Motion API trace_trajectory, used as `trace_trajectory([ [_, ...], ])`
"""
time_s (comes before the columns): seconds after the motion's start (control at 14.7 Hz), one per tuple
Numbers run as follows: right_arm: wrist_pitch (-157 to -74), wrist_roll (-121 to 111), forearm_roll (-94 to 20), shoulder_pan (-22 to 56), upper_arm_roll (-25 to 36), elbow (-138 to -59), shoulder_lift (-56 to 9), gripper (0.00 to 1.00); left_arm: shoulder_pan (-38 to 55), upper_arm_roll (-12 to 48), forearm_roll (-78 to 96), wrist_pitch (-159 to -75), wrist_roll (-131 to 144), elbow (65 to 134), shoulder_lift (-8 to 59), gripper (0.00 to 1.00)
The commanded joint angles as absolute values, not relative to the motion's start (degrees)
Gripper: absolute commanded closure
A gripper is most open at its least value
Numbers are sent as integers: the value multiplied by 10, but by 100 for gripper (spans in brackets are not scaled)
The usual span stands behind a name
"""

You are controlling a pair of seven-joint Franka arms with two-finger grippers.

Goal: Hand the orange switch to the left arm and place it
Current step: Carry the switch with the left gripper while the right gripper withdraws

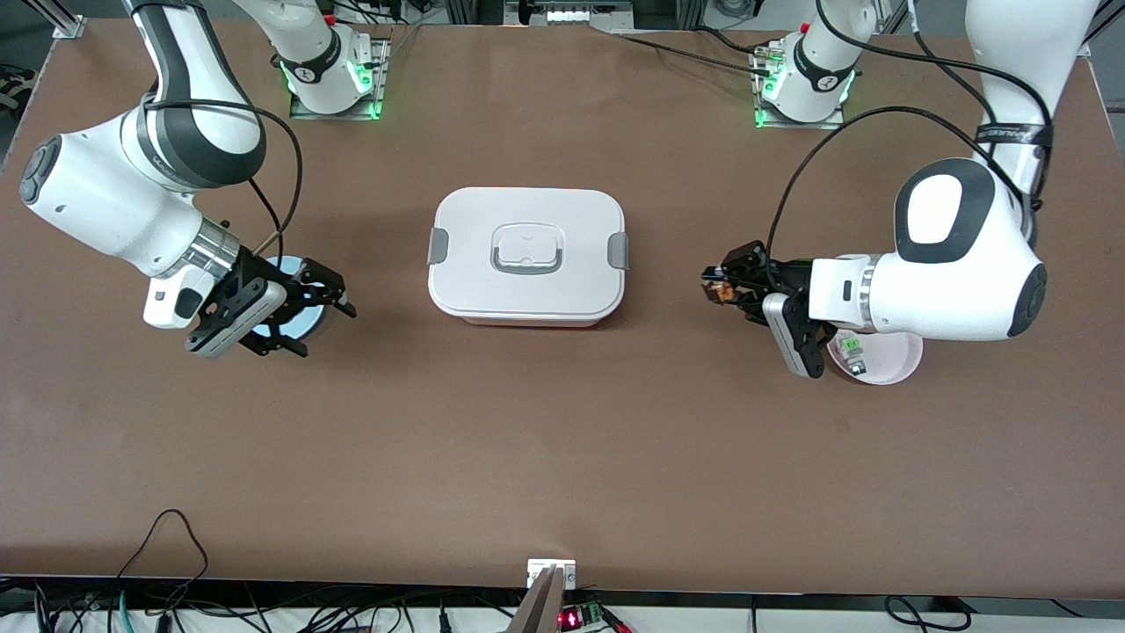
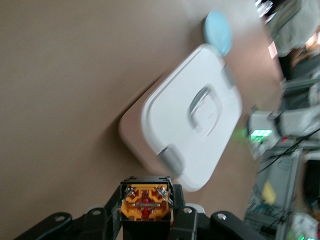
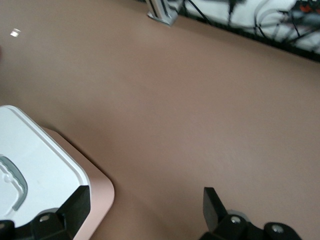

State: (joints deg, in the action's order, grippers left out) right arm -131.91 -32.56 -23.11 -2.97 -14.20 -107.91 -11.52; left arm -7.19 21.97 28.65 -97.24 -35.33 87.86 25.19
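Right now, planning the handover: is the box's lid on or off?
On. The white lid sits flat on the box, its grey side clips against its ends.

The left gripper (image 1: pixel 716 288) is tilted and clamped on the switch (image 1: pixel 722 291); the right gripper (image 1: pixel 321 303) hangs tilted, jaws wide.

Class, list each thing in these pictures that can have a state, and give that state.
Orange switch: held in the air.
Left gripper: shut on the switch, beside the box.
Right gripper: open, empty, over the blue plate.
Box: lid on.
Pink plate: holds a green switch.
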Motion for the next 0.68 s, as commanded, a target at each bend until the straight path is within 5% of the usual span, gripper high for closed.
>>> trace_trajectory([
  [0.0, -1224, -198, -101, -31, -131, -1031, -110, 0, -76, 220, 149, -928, -354, 860, 254, 100],
  [0.48, -981, 16, 84, -25, -127, -925, -107, 0, -81, 221, -87, -925, -455, 882, 264, 100],
  [0.61, -943, 12, 83, -24, -80, -898, -104, 0, -112, 220, -110, -931, -531, 891, 279, 100],
])
